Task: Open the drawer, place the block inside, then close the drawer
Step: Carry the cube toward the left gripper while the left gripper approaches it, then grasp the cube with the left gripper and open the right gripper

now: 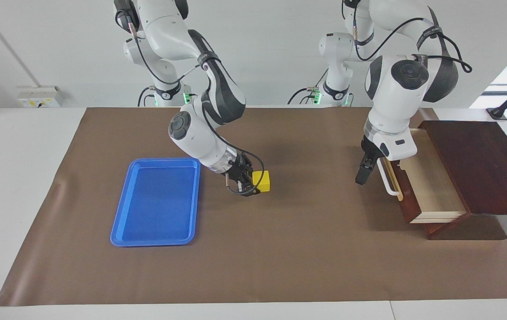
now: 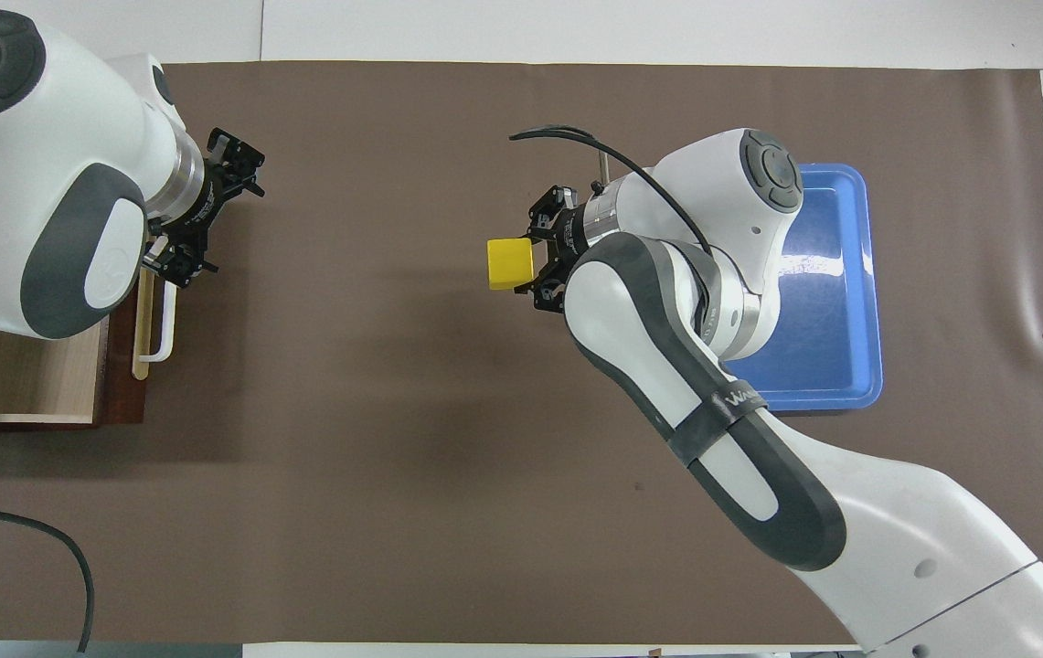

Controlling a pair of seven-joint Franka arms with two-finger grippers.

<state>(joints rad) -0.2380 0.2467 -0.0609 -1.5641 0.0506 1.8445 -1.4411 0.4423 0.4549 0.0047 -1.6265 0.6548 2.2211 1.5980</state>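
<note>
The drawer stands pulled open at the left arm's end of the table, its light wood inside showing and holding nothing; it also shows in the overhead view. My left gripper hangs just in front of its white bar handle, apart from it. My right gripper is shut on the yellow block, low over the brown mat beside the blue tray. The block sticks out from the right gripper toward the drawer's end.
A flat blue tray lies on the mat toward the right arm's end, partly under the right arm in the overhead view. The dark cabinet top holding the drawer stands at the table's end.
</note>
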